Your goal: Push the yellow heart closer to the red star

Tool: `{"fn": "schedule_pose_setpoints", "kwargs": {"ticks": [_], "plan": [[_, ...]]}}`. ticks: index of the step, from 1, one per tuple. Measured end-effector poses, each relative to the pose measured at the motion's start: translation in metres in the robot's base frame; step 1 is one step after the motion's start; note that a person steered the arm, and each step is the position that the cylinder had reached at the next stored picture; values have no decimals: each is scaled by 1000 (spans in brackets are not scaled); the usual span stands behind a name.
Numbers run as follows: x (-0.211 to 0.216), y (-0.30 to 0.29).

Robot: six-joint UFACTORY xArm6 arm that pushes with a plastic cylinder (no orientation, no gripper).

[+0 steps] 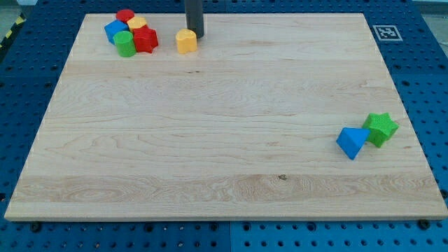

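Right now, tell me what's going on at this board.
My tip sits at the view's top edge of the wooden board, just to the right of the yellow heart, close enough that I cannot tell whether they touch. The red star lies a short way to the heart's left, packed in a cluster with a green block, a blue block, a red cylinder and a small yellow block. A blue block and a green star sit together far off at the right.
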State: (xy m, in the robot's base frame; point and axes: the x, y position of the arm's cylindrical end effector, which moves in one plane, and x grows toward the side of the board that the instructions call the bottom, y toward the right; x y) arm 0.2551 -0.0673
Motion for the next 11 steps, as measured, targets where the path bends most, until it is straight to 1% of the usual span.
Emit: {"fn": "schedule_pose_setpoints", "kwargs": {"ticks": [1, 2, 3, 4, 6, 9, 11], "plan": [[2, 4], [13, 44], [52, 47], [53, 37], [28, 15], [29, -23], [29, -64]]}}
